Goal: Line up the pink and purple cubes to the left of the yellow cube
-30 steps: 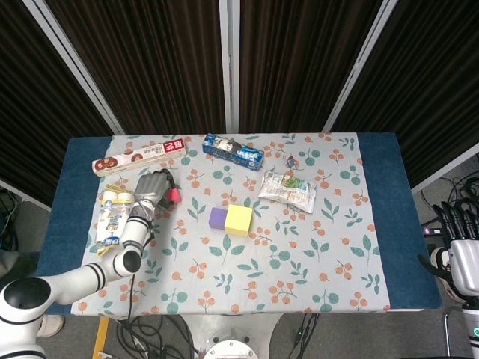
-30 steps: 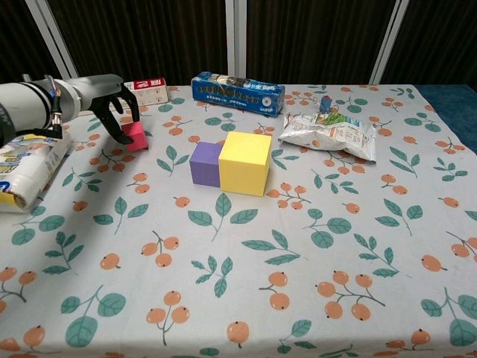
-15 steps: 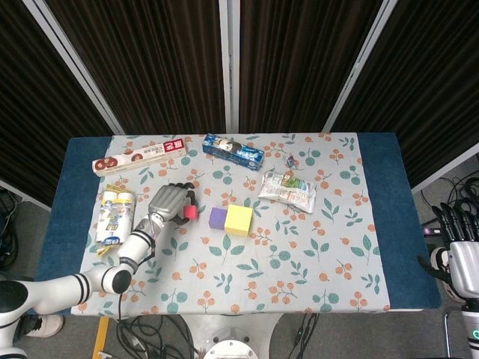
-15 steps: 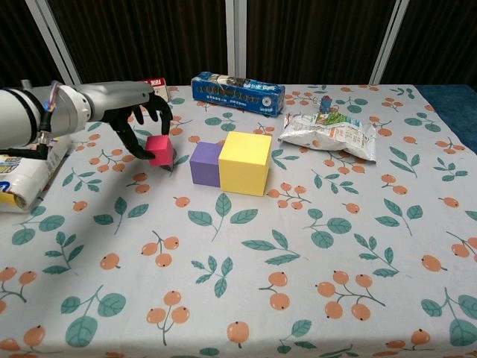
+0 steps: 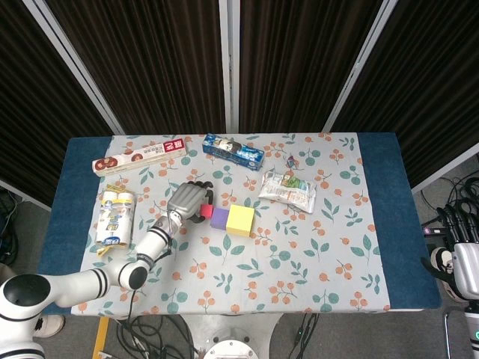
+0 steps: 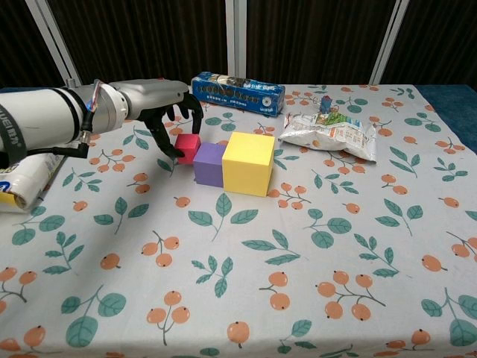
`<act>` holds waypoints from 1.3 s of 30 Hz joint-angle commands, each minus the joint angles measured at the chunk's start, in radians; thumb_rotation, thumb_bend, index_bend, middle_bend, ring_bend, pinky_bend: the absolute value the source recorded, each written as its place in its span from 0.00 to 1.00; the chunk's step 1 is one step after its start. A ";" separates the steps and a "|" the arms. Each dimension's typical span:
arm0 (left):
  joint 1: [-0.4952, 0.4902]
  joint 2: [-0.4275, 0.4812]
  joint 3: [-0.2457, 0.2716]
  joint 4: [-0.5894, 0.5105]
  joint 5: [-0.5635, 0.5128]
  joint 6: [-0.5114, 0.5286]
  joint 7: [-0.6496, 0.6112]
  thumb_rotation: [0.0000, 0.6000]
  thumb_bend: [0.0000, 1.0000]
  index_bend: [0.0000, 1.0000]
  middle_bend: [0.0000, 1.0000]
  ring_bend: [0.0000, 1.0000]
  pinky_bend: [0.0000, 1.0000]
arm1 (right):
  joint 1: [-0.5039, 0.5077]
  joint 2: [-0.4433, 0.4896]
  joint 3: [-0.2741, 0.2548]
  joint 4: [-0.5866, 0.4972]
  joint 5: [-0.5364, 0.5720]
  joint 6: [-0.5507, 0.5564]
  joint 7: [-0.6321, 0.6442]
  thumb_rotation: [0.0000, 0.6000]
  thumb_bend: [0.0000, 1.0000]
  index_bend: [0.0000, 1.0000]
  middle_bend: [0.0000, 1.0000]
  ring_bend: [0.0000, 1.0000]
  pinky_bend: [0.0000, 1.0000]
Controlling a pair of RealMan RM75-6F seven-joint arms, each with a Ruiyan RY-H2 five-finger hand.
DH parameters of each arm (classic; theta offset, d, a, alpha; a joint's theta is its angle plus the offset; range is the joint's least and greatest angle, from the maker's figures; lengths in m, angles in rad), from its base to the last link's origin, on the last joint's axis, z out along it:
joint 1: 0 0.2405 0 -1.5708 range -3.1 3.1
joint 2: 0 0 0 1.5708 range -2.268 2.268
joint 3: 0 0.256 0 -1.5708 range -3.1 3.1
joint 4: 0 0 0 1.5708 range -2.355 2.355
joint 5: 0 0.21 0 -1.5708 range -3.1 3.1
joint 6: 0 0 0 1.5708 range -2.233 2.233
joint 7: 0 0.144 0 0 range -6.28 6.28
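Your pink cube [image 6: 185, 146] sits just left of centre in the chest view, pinched in the left hand [image 6: 165, 112] and touching or nearly touching the left face of the purple cube [image 6: 209, 164], which itself abuts the yellow cube [image 6: 247, 162]. The row's axis runs left to right across the surface [image 6: 313, 283], with pink seeming slightly farther back, so square it before letting go. The right hand [image 5: 462, 247] hangs at the head view's lower right edge, well apart and holding nothing.

Left robot hand [image 6: 168, 112] outstretched over the table, fingers curled down; right robot hand [image 5: 464, 258] low at the side.
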 commanded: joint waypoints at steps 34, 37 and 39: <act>-0.029 -0.004 0.044 -0.006 -0.055 -0.006 0.083 1.00 0.32 0.39 0.26 0.23 0.28 | -0.005 -0.002 0.003 0.015 0.004 0.000 0.018 1.00 0.08 0.00 0.04 0.00 0.03; -0.024 0.016 0.050 -0.036 -0.059 -0.001 0.086 1.00 0.31 0.35 0.25 0.22 0.28 | -0.006 -0.001 0.004 0.015 0.001 0.004 0.020 1.00 0.10 0.00 0.04 0.00 0.03; -0.018 0.038 0.057 -0.062 -0.055 0.008 0.092 1.00 0.31 0.33 0.25 0.22 0.28 | -0.006 -0.001 0.004 0.015 -0.002 0.007 0.021 1.00 0.10 0.00 0.04 0.00 0.03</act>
